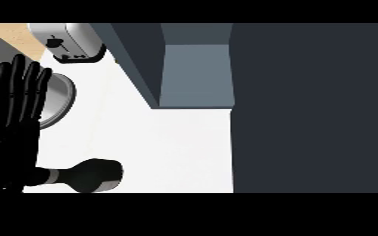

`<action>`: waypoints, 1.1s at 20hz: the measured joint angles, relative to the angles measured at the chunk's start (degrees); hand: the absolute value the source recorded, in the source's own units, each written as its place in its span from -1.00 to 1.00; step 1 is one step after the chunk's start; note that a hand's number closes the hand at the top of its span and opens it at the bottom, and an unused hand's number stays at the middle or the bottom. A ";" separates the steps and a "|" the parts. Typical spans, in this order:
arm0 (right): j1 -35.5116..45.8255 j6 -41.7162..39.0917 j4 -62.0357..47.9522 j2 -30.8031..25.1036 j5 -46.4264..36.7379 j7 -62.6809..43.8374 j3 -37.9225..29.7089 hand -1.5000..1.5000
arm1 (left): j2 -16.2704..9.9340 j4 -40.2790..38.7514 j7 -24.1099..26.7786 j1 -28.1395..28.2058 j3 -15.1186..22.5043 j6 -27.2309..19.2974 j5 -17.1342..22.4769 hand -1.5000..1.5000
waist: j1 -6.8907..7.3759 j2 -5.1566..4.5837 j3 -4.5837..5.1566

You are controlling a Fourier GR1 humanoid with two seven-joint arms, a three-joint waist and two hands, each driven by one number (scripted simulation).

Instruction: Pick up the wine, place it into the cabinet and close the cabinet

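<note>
The left hand (22,97) sits at the left edge, fingers straight and spread, holding nothing. The wine (90,175) stands upright on the white counter (170,145), just below that hand. The cabinet (196,72) stands open, well apart from the bottle.

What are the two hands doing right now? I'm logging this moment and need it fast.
Left hand: open, fingers straight and pointing up, resting at the view's left edge, holding nothing.
Right hand: not in view, so it cannot be told.
</note>
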State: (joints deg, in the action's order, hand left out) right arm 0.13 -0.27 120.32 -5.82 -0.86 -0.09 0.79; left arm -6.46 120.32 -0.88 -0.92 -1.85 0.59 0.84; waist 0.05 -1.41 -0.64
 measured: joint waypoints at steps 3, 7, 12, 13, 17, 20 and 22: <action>-1.23 -0.66 0.26 0.31 1.05 0.29 -0.24 -1.00 | 1.61 3.68 -0.78 3.75 2.48 -0.35 -1.17 -1.00 | 0.07 0.79 0.33; -6.05 -3.67 3.66 -0.02 4.07 -0.05 0.96 -1.00 | 4.38 8.76 0.73 13.14 8.28 -1.80 -0.18 -1.00 | 0.31 1.43 0.57; -9.40 -8.09 7.48 -1.99 9.47 -5.31 3.09 -1.00 | 5.82 13.10 -1.47 20.71 17.14 -5.80 6.43 -1.00 | 0.31 1.69 0.64; -10.42 -8.54 9.32 -2.40 10.06 -6.78 3.59 -1.00 | 5.96 14.66 -1.92 22.14 19.45 -6.91 5.82 -1.00 | 0.25 1.71 0.64; -11.08 -8.88 14.01 -2.93 11.78 -11.52 4.49 -1.00 | 6.26 19.75 -3.91 26.07 27.61 -11.03 2.36 -1.00 | 0.21 1.66 0.64; -9.71 -8.48 15.75 -3.15 12.70 -14.90 4.20 -1.00 | 6.21 21.13 -4.74 27.67 32.27 -13.02 -0.29 -1.00 | 0.22 1.61 0.63; -8.99 -8.09 17.03 -3.42 13.48 -17.04 3.68 -1.00 | 5.90 21.61 -4.90 28.86 34.93 -14.09 -1.04 -1.00 | 0.24 1.62 0.64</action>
State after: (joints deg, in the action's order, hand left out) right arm -8.86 -8.36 137.35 -9.23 12.62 -17.13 4.47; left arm -0.56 141.93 -5.78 27.94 33.08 -13.50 -0.20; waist 0.29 0.21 0.00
